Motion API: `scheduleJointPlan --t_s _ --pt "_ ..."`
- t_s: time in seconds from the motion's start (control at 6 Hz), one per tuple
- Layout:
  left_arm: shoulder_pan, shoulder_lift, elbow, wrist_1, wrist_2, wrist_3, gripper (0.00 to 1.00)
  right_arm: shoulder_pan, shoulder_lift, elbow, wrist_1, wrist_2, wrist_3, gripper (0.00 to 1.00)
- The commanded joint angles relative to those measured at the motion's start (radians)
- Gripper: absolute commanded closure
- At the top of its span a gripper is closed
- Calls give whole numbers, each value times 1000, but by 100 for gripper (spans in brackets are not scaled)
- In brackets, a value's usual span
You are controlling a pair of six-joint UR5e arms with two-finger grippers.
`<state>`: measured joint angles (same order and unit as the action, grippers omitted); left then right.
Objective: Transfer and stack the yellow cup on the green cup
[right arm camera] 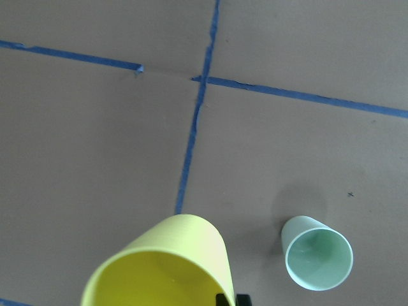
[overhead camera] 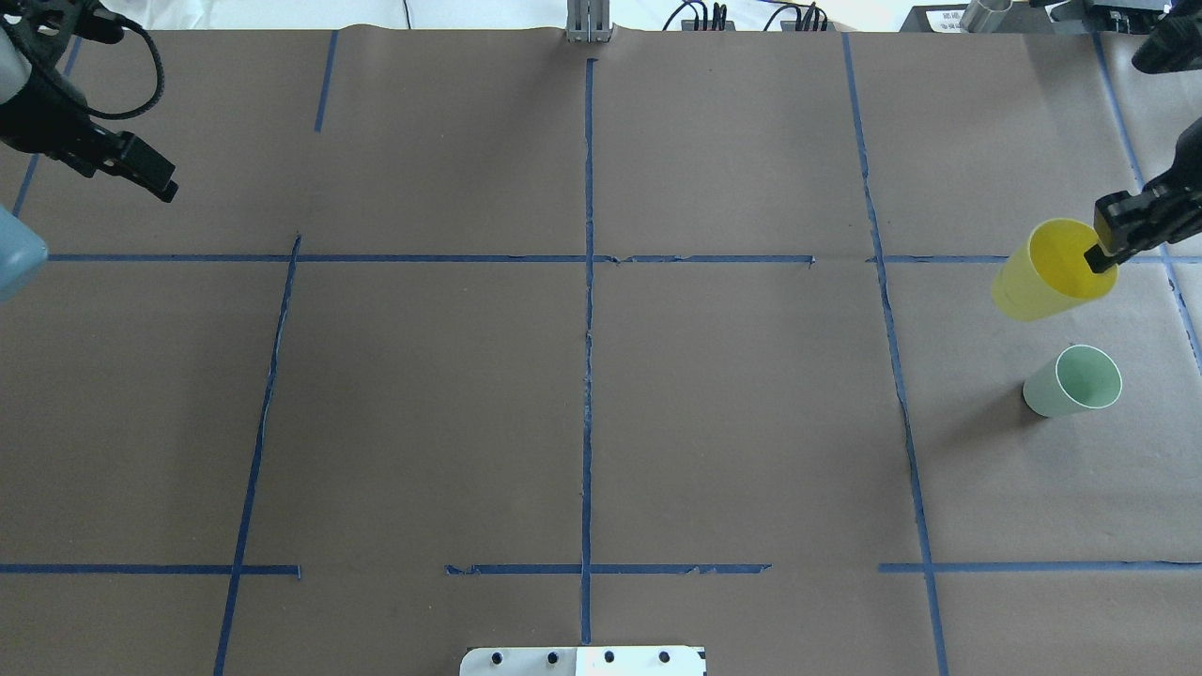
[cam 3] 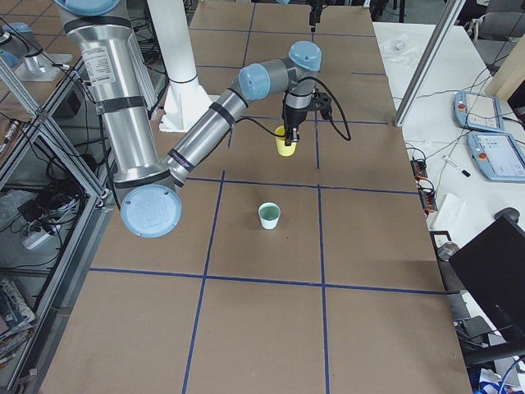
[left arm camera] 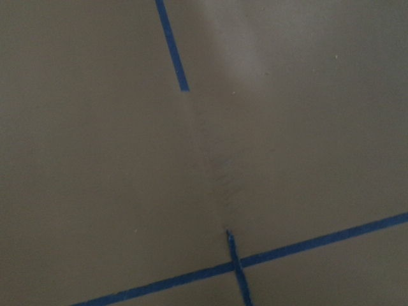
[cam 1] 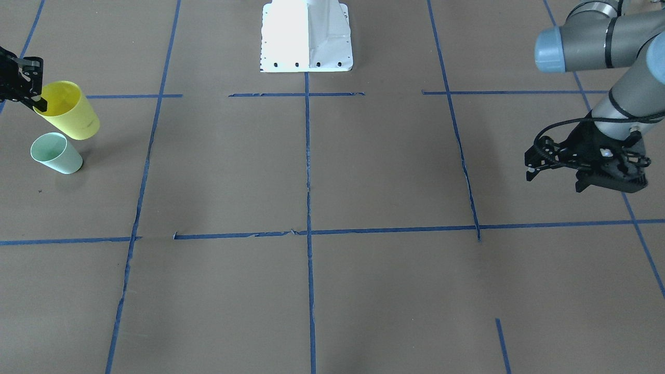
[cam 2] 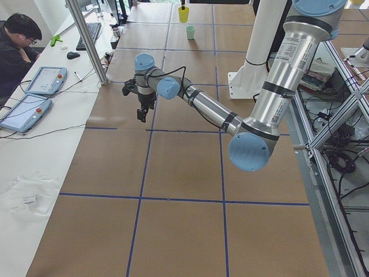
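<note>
Left claw (overhead camera: 160, 186): hangs over the far left of the bench (overhead camera: 732, 422), well apart from both cups; wide open.
Yellow cup (overhead camera: 1052, 277): far right, mouth up, apparently clear of the bench, pinched at the rim.
Right claw (overhead camera: 1103, 255): clamped on the yellow cup's wall, one finger inside and one outside.
Green cup (overhead camera: 1075, 380): upright on the bench, just on the robot's side of the yellow cup, not touching it.
Risk, slip: a one-sided rim pinch on a smooth wall may let the cup swing or drop.
Risk, misalignment: an off-centre descent would strike the green rim and tip that light cup.
Risk, jamming: pressing tapered walls hard may wedge them.
Writing: none on either cup; the arm label (cam 2: 291, 49) is too small to read.
</note>
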<state>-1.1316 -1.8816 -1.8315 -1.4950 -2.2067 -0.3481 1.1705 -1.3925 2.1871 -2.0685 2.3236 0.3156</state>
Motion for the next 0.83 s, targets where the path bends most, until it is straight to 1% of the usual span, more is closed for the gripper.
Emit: scheduleJointPlan --t_s 0.0,0.17,0.67 --pt "-11 33 -74 76 -5 17 0 -2 -186 -30 229 -35 -18 100" --pt "-11 33 -72 76 -7 11 0 0 -231 -97 346 -26 -18 100" --pt "-11 32 -74 76 -7 11 0 0 -255 -173 361 -20 -61 100"
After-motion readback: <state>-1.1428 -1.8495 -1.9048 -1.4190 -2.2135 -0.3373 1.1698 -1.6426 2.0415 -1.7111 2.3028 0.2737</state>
